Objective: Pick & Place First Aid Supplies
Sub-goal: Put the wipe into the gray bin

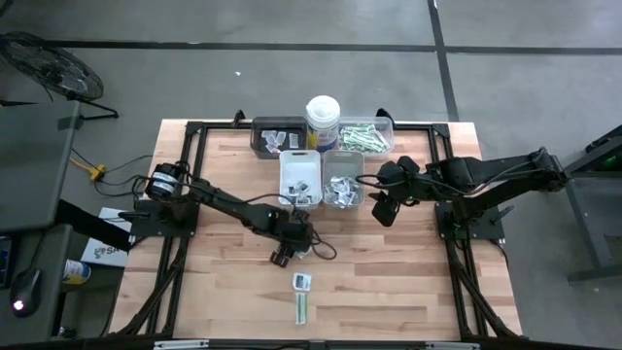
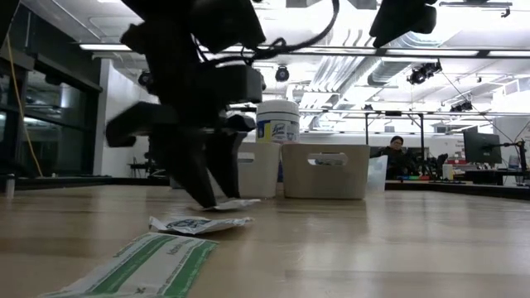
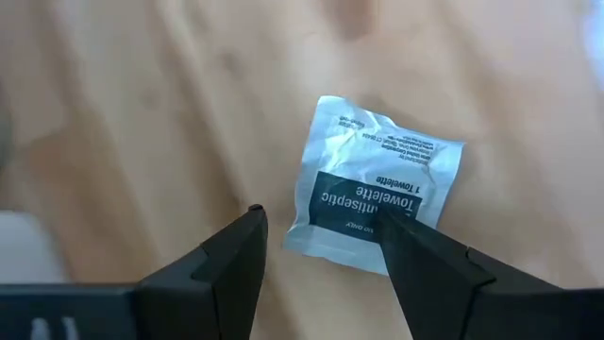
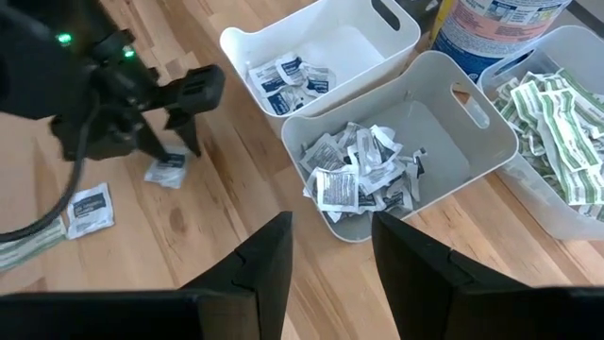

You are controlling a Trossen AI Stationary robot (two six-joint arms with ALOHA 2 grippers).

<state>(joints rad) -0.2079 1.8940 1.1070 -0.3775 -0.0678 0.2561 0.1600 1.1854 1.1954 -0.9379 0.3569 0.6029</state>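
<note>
Left gripper, jaws spread, half-covers an antiseptic towelette sachet; right gripper at 2 o'clock, jaws apart.

A dark finger hides the towelette sachet's corner — fine print unreadable.

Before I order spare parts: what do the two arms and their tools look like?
Both arms are dark, jointed links with black cables looped along them. The left arm has a round silvery joint housing near its base. Each tool, left and right, ends in two flat, matte black, wedge-shaped fingers. A small green light glows on the left tool's body.
</note>
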